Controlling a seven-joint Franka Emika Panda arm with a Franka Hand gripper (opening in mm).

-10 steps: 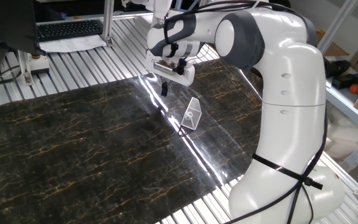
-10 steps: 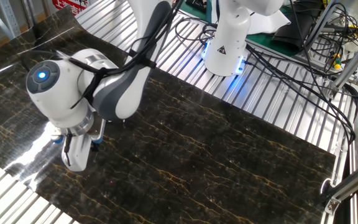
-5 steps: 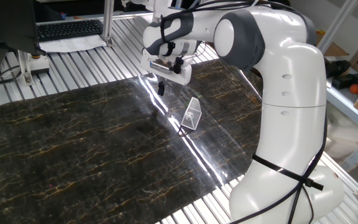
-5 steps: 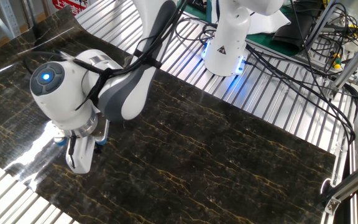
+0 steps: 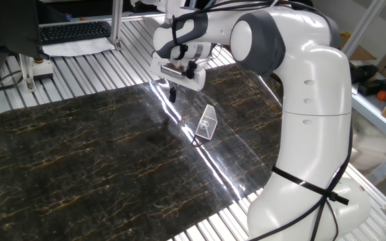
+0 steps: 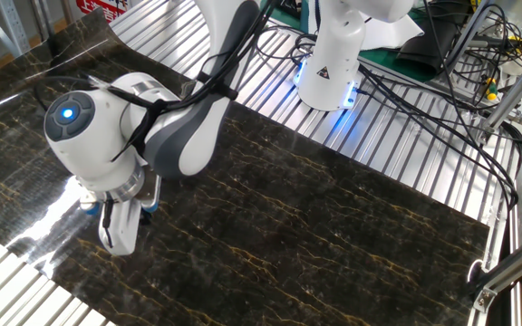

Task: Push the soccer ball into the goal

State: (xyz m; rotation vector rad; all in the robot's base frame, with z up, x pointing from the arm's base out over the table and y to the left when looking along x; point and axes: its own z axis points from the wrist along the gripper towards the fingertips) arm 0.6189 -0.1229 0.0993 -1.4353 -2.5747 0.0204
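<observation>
The goal (image 5: 207,123) is a small white-framed wedge with pale mesh, lying on the dark marble-patterned mat (image 5: 79,154) just right of a bright glare streak. My gripper (image 5: 173,94) hangs a little above the mat, up and left of the goal and apart from it. Its dark fingertips are pressed together with nothing between them. I cannot make out the soccer ball in either view. In the other fixed view, the gripper's hand (image 6: 120,226) points down at the mat, its fingertips are hidden under it, and the arm hides the goal.
The mat lies on a slatted metal table (image 5: 79,73). A keyboard (image 5: 76,31) and papers are at the back left. The robot base (image 6: 329,63) and several cables (image 6: 442,100) are at the far side in the other fixed view.
My gripper has moved a little to the left, away from the goal, staying shut. The goal has not moved.
</observation>
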